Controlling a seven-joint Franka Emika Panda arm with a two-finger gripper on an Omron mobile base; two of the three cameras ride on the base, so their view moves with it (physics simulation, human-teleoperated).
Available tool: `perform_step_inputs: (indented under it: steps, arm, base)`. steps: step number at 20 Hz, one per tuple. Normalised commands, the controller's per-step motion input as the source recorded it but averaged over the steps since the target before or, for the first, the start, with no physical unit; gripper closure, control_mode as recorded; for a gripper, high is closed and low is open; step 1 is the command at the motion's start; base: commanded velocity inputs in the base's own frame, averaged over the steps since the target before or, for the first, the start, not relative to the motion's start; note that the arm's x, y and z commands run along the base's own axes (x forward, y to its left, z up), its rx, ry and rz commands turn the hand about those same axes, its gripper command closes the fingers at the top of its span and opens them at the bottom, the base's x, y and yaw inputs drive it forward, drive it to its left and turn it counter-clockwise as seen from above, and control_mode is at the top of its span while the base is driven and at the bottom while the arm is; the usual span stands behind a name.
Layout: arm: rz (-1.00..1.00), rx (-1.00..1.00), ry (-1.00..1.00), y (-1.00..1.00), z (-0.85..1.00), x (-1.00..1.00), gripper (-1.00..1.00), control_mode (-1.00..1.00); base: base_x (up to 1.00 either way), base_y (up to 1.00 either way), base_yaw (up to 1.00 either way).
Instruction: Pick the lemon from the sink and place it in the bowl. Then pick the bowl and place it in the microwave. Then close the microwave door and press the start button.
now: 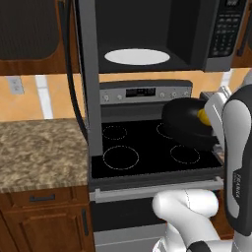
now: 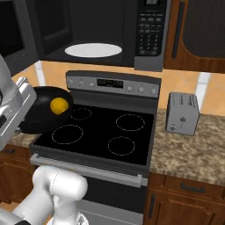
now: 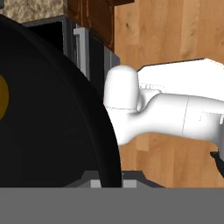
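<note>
Your claw point(image 3: 107, 183) is clamped on the rim of the bowl point(image 1: 184, 120), carrying it tilted above the stove point(image 1: 147, 147), w/ the lemon point(image 1: 204, 116) sitting inside. Microwave point(image 1: 162, 34) is overhead, its door point(image 1: 88, 74) swung open at left, white turntable plate point(image 1: 137, 56) bare. Toaster point(image 2: 182, 113) stands on the tabletop point(image 2: 193, 151) right of the stove.
</note>
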Motion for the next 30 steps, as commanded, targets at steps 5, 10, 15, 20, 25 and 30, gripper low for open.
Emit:
perform_step_inputs:
  steps: [5,10,15,20,25,30]
  arm:
    - [0.00,0.00,0.00,0.00,0.00,0.00,1.00,1.00]
    - [0.00,0.00,0.00,0.00,0.00,0.00,1.00,1.00]
    - [0.00,0.00,0.00,0.00,0.00,0.00,1.00,1.00]
    - [0.00,0.00,0.00,0.00,0.00,0.00,1.00,1.00]
    - [0.00,0.00,0.00,0.00,0.00,0.00,1.00,1.00]
    - [0.05,0.00,0.03,-0.02,0.00,0.13,1.00,-1.00]
  base:
    - [0.53,-0.01,0.00]
    - [0.31,-0.02,0.06]
    - [0.22,-0.01,0.19]
    - [0.33,-0.14,0.23]
    - [0.51,-0.05,0.20]
    - [0.17,-0.02,0.12]
